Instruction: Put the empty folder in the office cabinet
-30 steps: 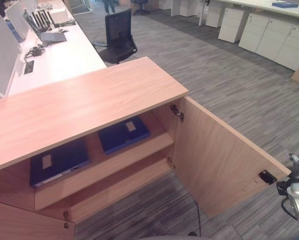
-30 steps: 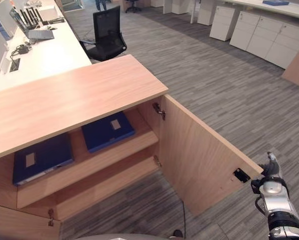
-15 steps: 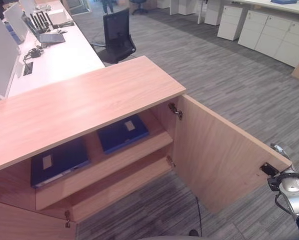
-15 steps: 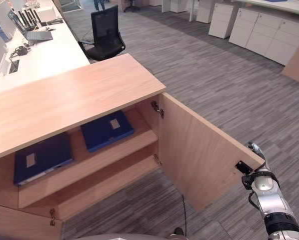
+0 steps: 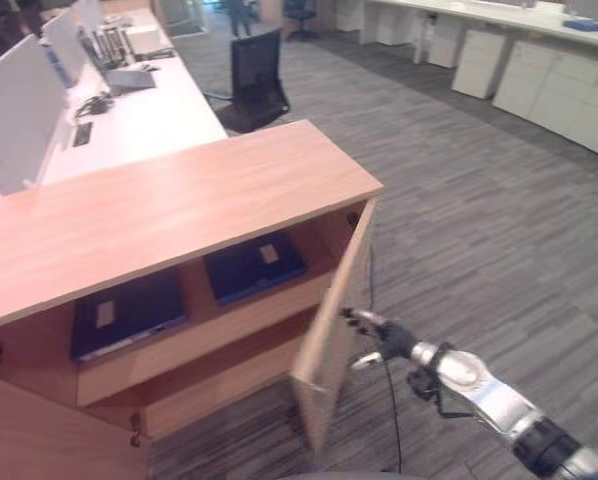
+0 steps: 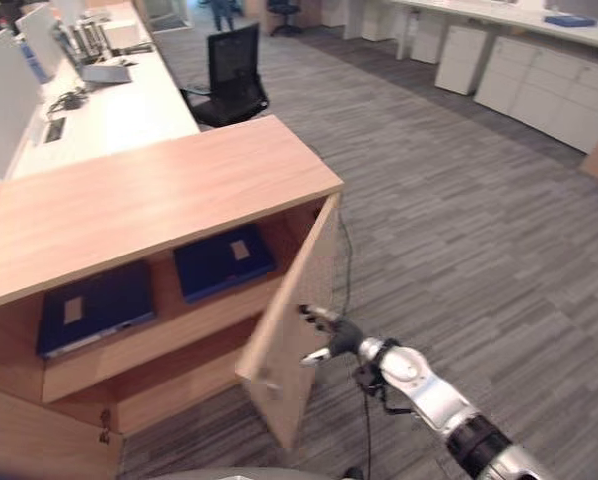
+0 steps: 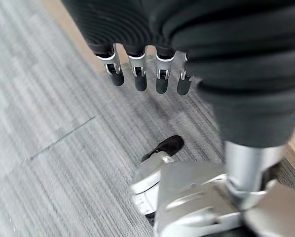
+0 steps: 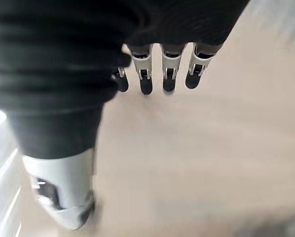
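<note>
The right hand (image 6: 331,338) reaches forward with fingers straight and relaxed, gripping nothing, fingertips against the outer face of the cabinet door (image 6: 291,335), which stands half swung toward the opening. Just past that door, inside the office cabinet (image 5: 169,205), two dark blue folders lie flat on the upper shelf: the nearer folder (image 6: 222,262) close behind the door, the far folder (image 6: 95,306) beside it, well apart from the hand. Both look like stiff, light, flat binders, probably with slick covers; a spine or long edge would be the place to grip one. The left hand (image 7: 145,74) hangs over the carpet, fingers loose and empty. One door shows pushed; one shelf carries both folders.
</note>
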Available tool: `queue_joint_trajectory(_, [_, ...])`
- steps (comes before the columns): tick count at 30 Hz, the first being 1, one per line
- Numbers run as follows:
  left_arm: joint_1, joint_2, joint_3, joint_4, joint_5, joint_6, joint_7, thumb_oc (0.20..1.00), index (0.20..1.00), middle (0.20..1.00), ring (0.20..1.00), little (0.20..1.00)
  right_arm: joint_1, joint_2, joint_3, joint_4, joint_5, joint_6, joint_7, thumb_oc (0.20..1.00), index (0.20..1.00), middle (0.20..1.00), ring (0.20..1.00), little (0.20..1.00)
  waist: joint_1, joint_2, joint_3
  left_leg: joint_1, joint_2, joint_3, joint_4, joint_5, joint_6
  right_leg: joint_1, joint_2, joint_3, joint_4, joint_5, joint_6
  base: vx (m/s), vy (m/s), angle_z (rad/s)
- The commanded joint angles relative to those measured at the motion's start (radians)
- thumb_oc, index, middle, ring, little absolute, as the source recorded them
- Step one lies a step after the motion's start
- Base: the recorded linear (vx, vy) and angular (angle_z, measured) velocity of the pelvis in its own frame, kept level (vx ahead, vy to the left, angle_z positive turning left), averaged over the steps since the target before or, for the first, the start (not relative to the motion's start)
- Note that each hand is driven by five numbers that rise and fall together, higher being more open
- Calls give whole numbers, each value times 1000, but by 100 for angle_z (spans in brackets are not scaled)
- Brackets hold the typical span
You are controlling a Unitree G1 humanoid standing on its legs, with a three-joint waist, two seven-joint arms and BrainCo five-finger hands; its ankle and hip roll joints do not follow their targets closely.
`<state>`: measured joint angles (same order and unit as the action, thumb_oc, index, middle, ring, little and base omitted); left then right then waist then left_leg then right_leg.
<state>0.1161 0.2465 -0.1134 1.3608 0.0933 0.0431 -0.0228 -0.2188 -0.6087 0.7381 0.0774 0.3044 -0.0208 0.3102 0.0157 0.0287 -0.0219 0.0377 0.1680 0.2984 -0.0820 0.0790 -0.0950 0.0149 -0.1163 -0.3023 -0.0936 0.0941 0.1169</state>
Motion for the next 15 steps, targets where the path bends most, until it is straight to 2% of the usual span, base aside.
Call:
queue_joint_trajectory(1, [-36,-3,2,33,1,-4,-6,1000,1000,1000,1000,1000,-88,99,2,-38,60,-64,30,1000,1000,1000,1000,1000,27,-84,45,-33,-21,-41,-5,-20,-11,-6,36,-26,6,-112,-15,-24,-53,31])
queue_joint_trajectory(6, [-36,9,9,30,-10,-8,5,1000,1000,1000,1000,1000,-107,119,32,-36,79,-60,31,1000,1000,1000,1000,1000,43,-88,55,-49,-14,-62,-5,-2,-17,-8,40,-47,6,-114,-19,-32,-84,32])
queue_joint_trajectory(7, [-31,20,20,25,-25,-12,13,1000,1000,1000,1000,1000,-126,135,58,-25,92,-54,33,1000,1000,1000,1000,1000,78,-93,70,-71,-2,-97,-5,21,-27,-6,50,-78,6,-121,-27,-58,-176,17])
queue_joint_trajectory(9, [-27,30,37,26,-49,-14,18,1000,1000,1000,1000,1000,-127,142,64,-6,92,-51,30,1000,1000,1000,1000,1000,104,-94,83,-86,8,-125,-5,43,-35,-2,58,-104,6,-127,-34,-58,-235,62])
queue_joint_trajectory(10, [-29,36,42,25,-63,-15,20,1000,1000,1000,1000,1000,-129,153,65,36,78,-49,18,1000,1000,1000,1000,1000,116,-90,91,-97,16,-142,-5,59,-42,1,63,-121,6,-132,-39,-64,-268,77])
queue_joint_trajectory(12, [-36,38,43,15,-95,-22,35,1000,1000,1000,1000,1000,-102,199,47,248,-28,-43,-43,1000,1000,1000,1000,1000,146,-78,119,-141,34,-174,5,96,-60,11,72,-168,6,-147,-50,-93,-192,54])
queue_joint_trajectory(13, [-37,39,43,15,-95,-22,35,1000,1000,1000,1000,1000,-102,200,47,250,-29,-45,-43,1000,1000,1000,1000,1000,146,-78,119,-141,34,-175,5,96,-60,11,72,-169,6,-147,-50,-47,-105,63])
queue_joint_trajectory(14, [-41,34,36,8,-101,-24,41,1000,1000,1000,1000,1000,-96,201,38,295,-65,-44,-61,1000,1000,1000,1000,1000,148,-77,133,-152,48,-162,23,90,-69,21,72,-172,6,-165,-48,-146,-84,45])
queue_joint_trajectory(15, [-64,26,22,-9,-104,-27,55,1000,1000,1000,1000,1000,-76,203,14,420,-164,-37,-100,1000,1000,1000,1000,1000,132,-81,155,-192,94,-31,112,86,-64,21,55,-229,6,-162,-58,-204,-106,44])
